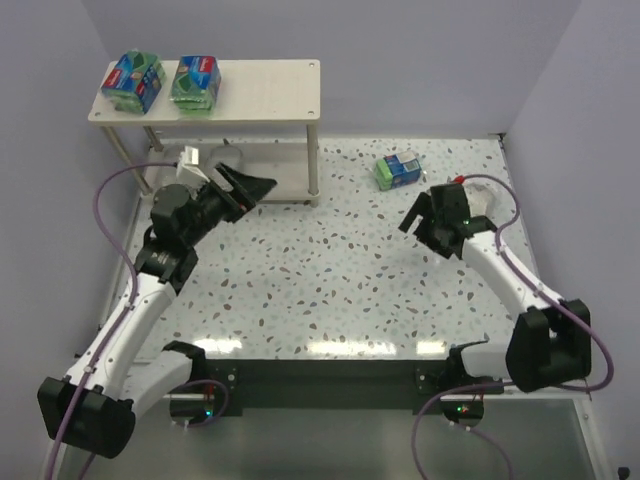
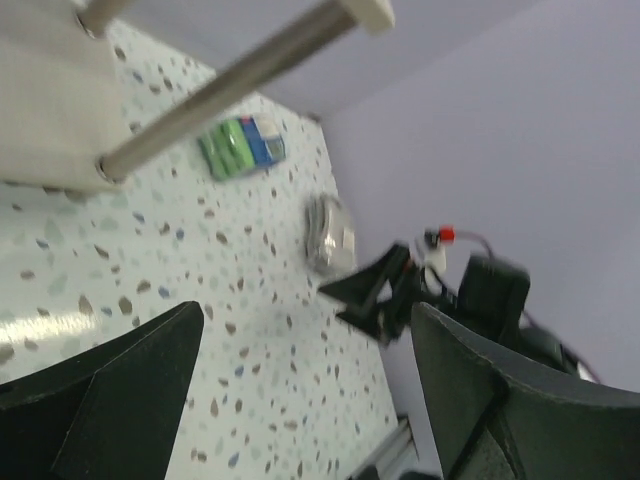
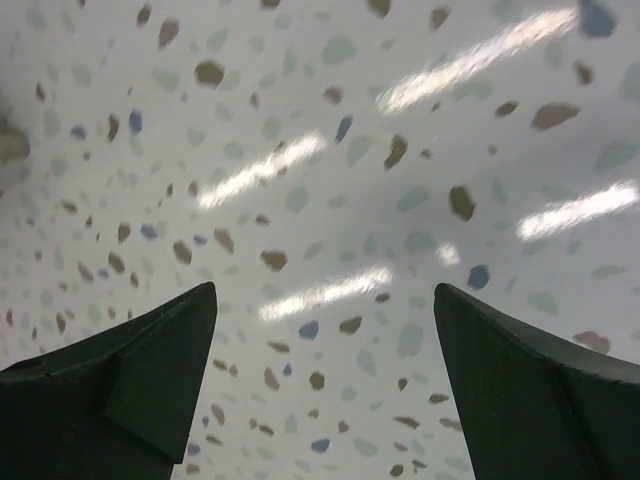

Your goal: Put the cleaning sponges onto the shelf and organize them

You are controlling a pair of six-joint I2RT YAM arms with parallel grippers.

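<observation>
On the shelf (image 1: 265, 88), left end, sit two green packs (image 1: 133, 80); a third pack (image 1: 398, 169) lies toward the table's (image 1: 330, 270) far-right corner. Spread and empty: left gripper (image 2: 305, 322), right gripper (image 3: 325, 292).

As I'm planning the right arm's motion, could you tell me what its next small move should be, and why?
Probably swing the right gripper toward the green sponge pack lying on the table just beyond it: its jaws stand open and empty, and two more green packs already sit atop the shelf.
</observation>
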